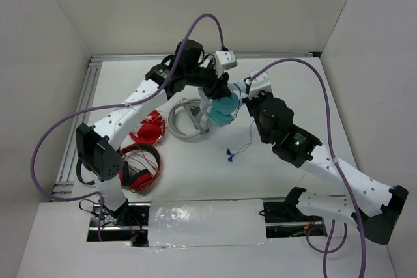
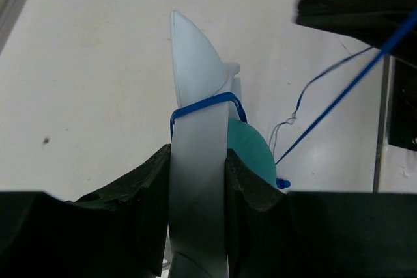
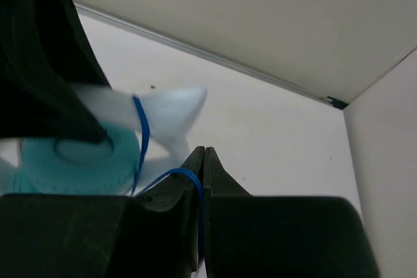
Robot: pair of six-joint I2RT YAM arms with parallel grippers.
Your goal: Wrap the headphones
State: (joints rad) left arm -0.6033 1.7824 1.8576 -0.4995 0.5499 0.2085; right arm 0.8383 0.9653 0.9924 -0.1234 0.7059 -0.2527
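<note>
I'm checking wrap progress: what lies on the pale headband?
One turn of blue cable crosses the headband just above the left gripper clamping it; anything lower is covered by that gripper.

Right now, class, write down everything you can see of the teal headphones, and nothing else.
The teal headphones look like smooth plastic: a pale blue headband and a round teal ear cup. The left end effector clamps the headband. A thin blue cable loops once round the headband, then runs into the shut right end effector. Its blue plug lies on the white table.
</note>
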